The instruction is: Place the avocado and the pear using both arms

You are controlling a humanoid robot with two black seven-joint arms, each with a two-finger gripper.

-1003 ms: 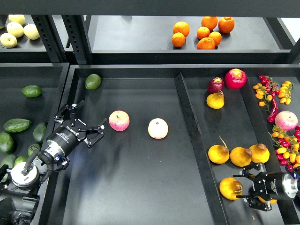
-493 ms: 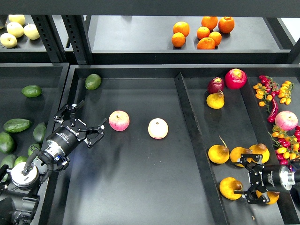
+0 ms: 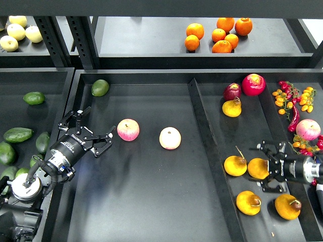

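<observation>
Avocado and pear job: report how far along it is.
Done: nothing visibly placed yet. The avocado lies untouched at the back of the middle tray. In hand: the left claw hangs open and empty near a pink apple; the right claw is open around a pear, not gripping. Left: grasp both fruits and place them.

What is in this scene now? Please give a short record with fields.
left claw: open, empty, over the middle tray, beside the pink apple
right claw: open, around a pear in the right tray
avocado: in the far left corner of the middle tray, untouched
other pears: three near the right claw, one farther back
pale apple: middle tray, right of the pink apple
upper shelf: oranges
</observation>
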